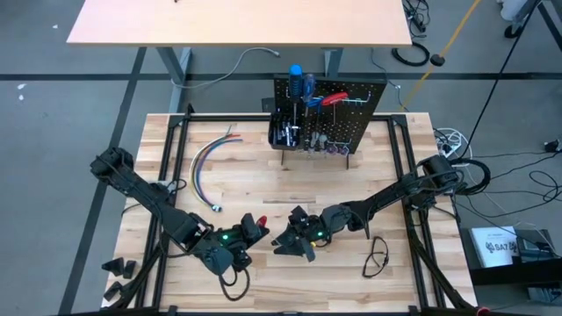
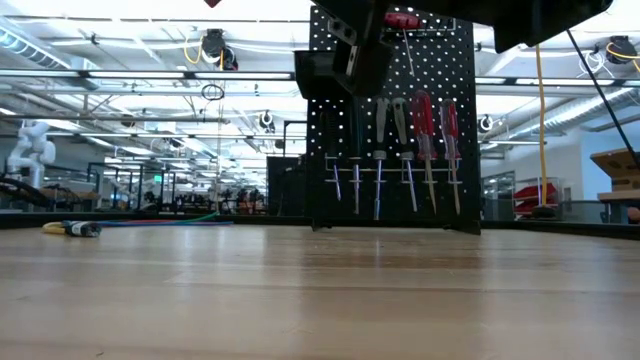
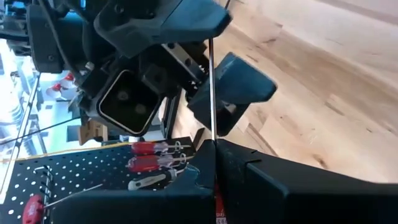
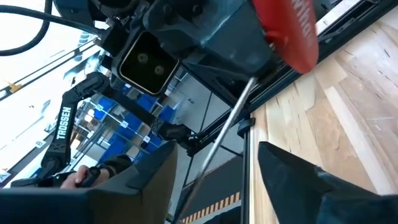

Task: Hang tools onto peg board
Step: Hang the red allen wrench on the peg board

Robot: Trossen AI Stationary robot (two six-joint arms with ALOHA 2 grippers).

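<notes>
Above the table [image 1: 263, 189] — red-handled screwdriver [image 1: 261, 219], left hand [image 1: 250, 233]

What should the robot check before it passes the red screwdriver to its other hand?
1. Left gripper shut on the red screwdriver: ok.
2. Its shaft sits inside the open right gripper: ok.
3. Right gripper closed on the shaft: not ok, not yet.
4. Free hook on the peg board: cannot tell.
5. Coloured wires away from both grippers: ok.
</notes>
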